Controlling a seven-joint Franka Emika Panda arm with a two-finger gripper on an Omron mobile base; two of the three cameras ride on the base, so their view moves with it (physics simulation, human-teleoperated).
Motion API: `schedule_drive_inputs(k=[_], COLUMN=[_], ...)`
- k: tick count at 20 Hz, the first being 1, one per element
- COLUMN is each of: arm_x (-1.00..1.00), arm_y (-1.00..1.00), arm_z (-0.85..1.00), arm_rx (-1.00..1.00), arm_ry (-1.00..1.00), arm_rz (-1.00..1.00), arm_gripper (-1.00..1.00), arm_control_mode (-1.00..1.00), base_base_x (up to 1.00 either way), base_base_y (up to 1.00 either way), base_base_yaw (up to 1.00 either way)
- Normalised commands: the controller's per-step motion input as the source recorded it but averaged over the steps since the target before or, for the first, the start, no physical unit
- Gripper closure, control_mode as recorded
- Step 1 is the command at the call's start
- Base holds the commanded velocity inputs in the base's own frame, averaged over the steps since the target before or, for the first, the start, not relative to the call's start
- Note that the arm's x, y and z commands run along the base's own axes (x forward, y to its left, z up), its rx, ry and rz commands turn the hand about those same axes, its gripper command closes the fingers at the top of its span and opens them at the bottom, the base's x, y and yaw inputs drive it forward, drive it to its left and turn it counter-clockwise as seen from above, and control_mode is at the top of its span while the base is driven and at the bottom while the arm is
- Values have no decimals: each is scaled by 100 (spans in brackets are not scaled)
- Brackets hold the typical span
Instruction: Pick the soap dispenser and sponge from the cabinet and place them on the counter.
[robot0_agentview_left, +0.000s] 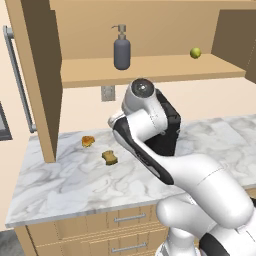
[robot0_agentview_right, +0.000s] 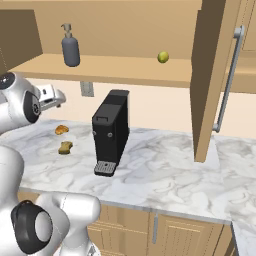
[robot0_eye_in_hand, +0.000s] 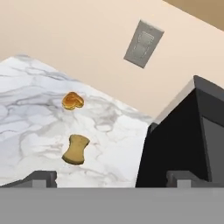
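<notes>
Tool (robot0_eye_in_hand: 111, 177) is hanging spread, holding nothing, above sponge (robot0_eye_in_hand: 75, 149) lying on counter (robot0_agentview_left: 60, 185). Soap dispenser (robot0_agentview_left: 122, 50) is standing on cabinet (robot0_agentview_left: 150, 67) shelf: likely rigid, slick, top-heavy; gripping mid-body looks best.

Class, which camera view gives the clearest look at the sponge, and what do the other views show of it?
The hand view: the sponge lies large on the marble counter, its pinched sides plain. The left base view shows it small beside the arm; the right base view shows it tiny, left of the coffee machine.
</notes>
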Motion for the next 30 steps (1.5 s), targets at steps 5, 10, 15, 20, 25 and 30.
schedule_drive_inputs(k=[5,10,15,20,25,30], arm_x=[-16,-11,-11,-14,-1,0], arm_y=[-13,-13,-14,-10,-5,-2], arm_z=[67,57,45,17,32,35], arm_rx=[7,7,5,2,2,6], arm_ry=[-11,-13,-15,-18,-16,-14], arm_rz=[0,0,0,0,0,0], arm_gripper=[-100,-100,-100,-100,-100,-100], arm_control_mode=[-100,-100,-100,-100,-100,-100], base_base_x=[0,0,0,0,0,0], base_base_y=[0,0,0,0,0,0], base_base_yaw=[0,0,0,0,0,0])
